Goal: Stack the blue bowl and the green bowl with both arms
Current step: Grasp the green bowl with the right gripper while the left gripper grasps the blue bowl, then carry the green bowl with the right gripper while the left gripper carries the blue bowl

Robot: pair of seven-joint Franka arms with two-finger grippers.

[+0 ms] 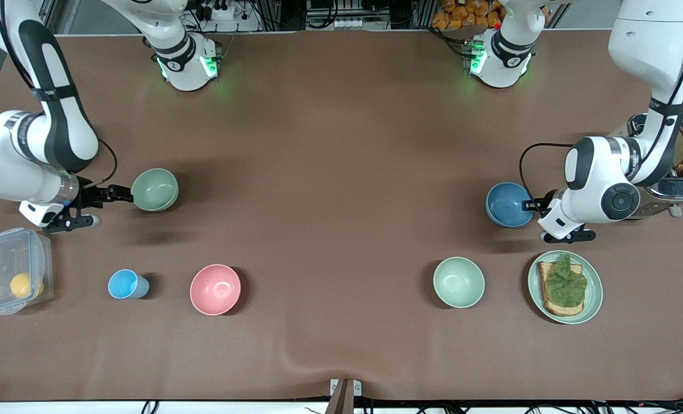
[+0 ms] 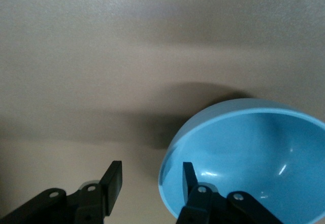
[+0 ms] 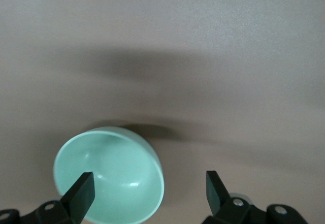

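Two bowls at hand. My left hand (image 2: 147, 183) spread, one finger inside blue bowl (image 1: 507, 204) rim, toaster (image 1: 672, 172) beside; pinch pending. My right hand (image 3: 150, 191) spread, straddling green bowl (image 1: 155, 189) rim. Right hand near pink bowl (image 1: 215, 289), both awaiting lift.

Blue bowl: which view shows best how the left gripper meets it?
Left wrist view: the blue bowl has its rim between the open left gripper fingers. Front view shows them only touching sideways; right wrist view misses it.
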